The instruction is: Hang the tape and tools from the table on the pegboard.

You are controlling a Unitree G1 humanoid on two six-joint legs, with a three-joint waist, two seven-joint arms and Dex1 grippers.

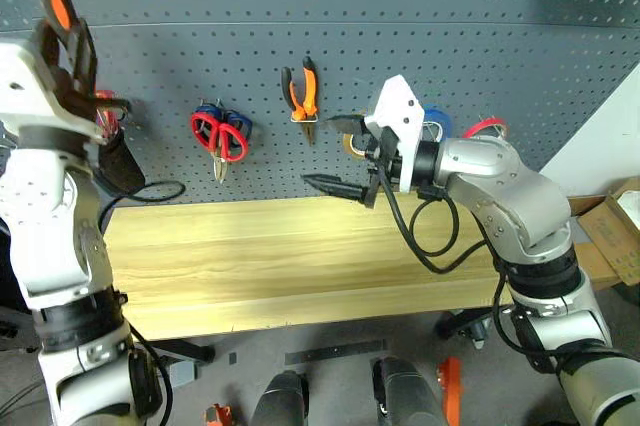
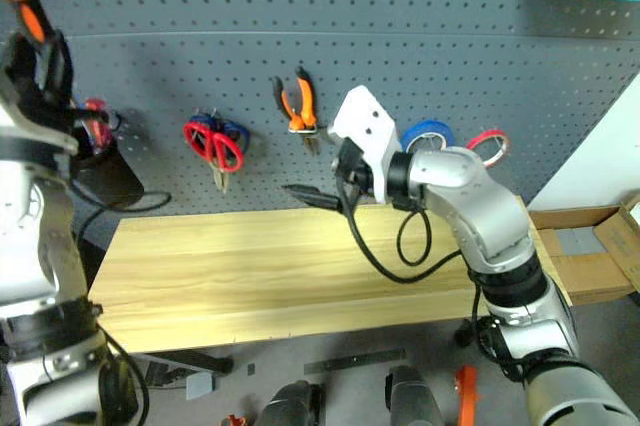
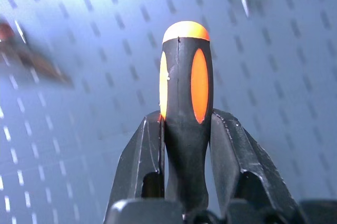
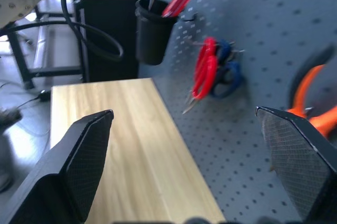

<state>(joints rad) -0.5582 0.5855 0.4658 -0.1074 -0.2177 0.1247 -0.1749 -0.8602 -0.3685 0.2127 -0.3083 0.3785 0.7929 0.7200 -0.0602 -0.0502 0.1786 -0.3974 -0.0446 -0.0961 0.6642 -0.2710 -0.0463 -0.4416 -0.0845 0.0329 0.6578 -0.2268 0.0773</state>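
- A matte dark grey pegboard, dotted with even rows of small holes, stands behind a long table of pale, lightly grained wooden planks.
- The left gripper, raised at the board's left end, is clamped on one slim screwdriver by its smooth black handle, which has oval orange insets and a rounded orange cap.
- The right gripper hovers over the table with its two flat, mesh-textured black fingers spread wide and nothing between them.
- Hanging on the board: one pair of red-handled scissors overlapping one blue-handled pair, and one pair of orange-and-black needle-nose pliers.
- Further right hang a thin red ring of tape and a thicker blue roll.
- One round black cup on the board holds a red-handled tool.
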